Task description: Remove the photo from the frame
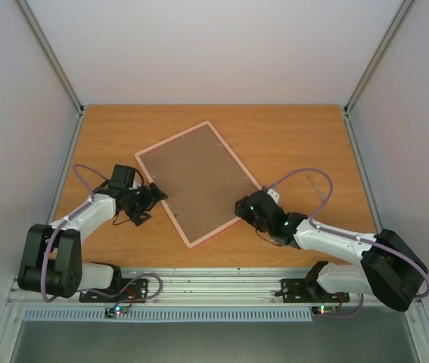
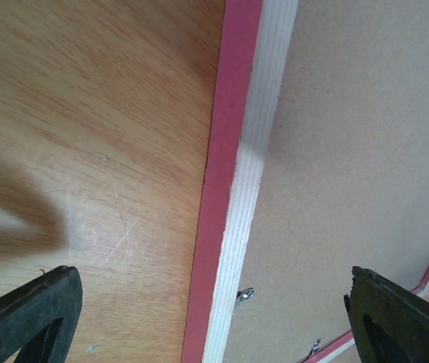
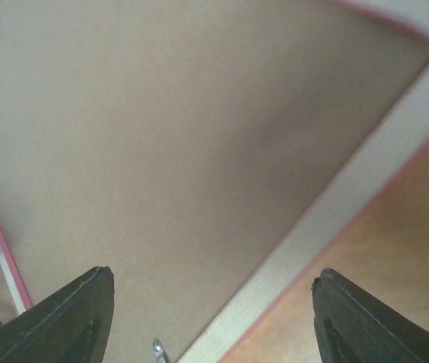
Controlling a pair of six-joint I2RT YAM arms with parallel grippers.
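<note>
The frame [image 1: 197, 181] lies face down at a slant in the middle of the table, its brown back board up with a pale pink rim. The photo is hidden under the board. My left gripper [image 1: 152, 198] is open at the frame's left long edge; in the left wrist view its jaws straddle the pink rim [image 2: 229, 174]. A small metal clip [image 2: 245, 294] holds the board there. My right gripper [image 1: 243, 206] is open at the frame's right lower edge; in the right wrist view its jaws straddle the pale rim [image 3: 327, 219] and board [image 3: 169, 136].
The wooden table [image 1: 290, 144] is walled by white panels at the back and sides. A metal rail [image 1: 214, 283] runs along the near edge by the arm bases. Further metal clips [image 3: 158, 349] sit along the board's edges.
</note>
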